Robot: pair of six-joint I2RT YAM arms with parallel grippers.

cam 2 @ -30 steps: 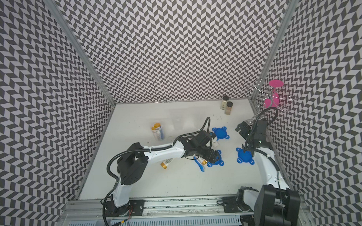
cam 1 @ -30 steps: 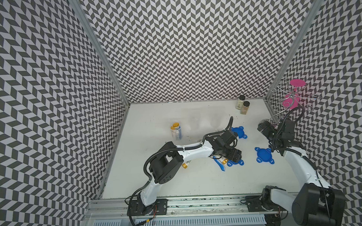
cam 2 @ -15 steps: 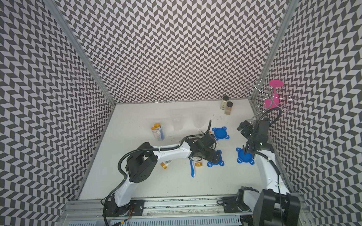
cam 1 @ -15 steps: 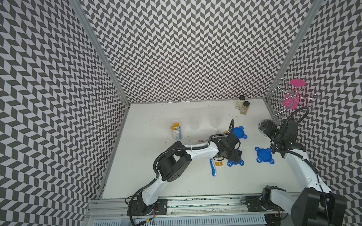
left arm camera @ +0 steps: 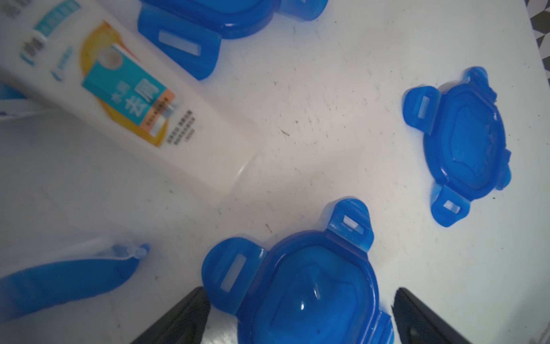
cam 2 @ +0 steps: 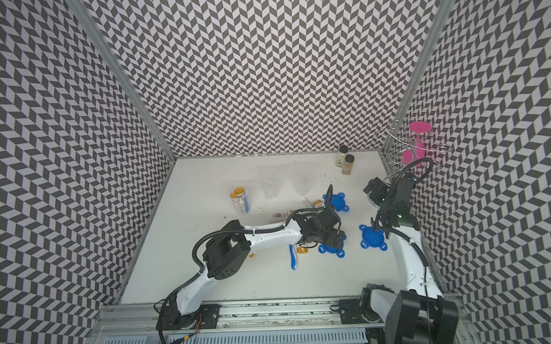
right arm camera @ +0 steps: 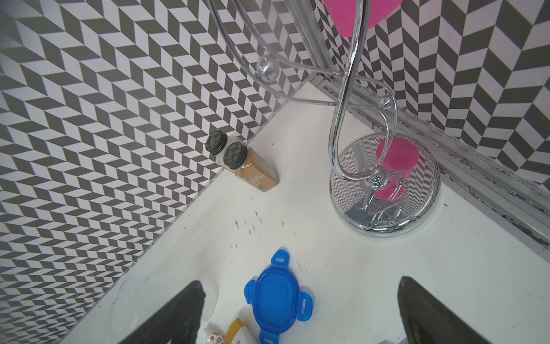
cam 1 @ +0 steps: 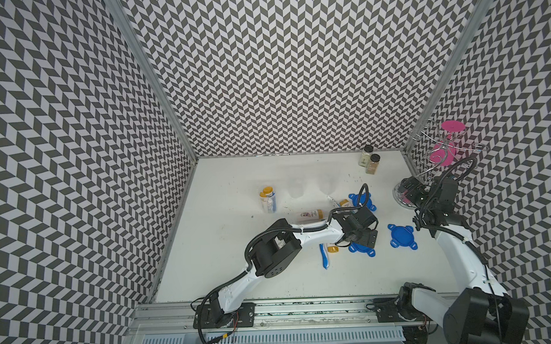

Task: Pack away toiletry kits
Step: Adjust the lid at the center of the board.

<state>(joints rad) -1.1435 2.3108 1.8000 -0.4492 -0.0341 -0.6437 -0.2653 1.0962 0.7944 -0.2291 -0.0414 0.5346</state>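
Three blue lids are lying flat on the tabletop (cam 1: 226,243): the far lid (cam 1: 362,204), the middle lid (left arm camera: 309,300) and the right lid (cam 1: 402,236). The left gripper (left arm camera: 300,290) is standing wide open, its jaws straddling the middle lid without clamping it. A blue toothbrush (cam 1: 324,256) and a gold-capped white tube (cam 1: 310,215) are lying just beside that arm. The right gripper (right arm camera: 300,283) is hovering open and empty beside the wire stand (right arm camera: 384,184). One clear cup (cam 1: 268,199) is holding gold-capped and blue items further back. Two spice jars (cam 1: 370,160) are sitting by the rear wall.
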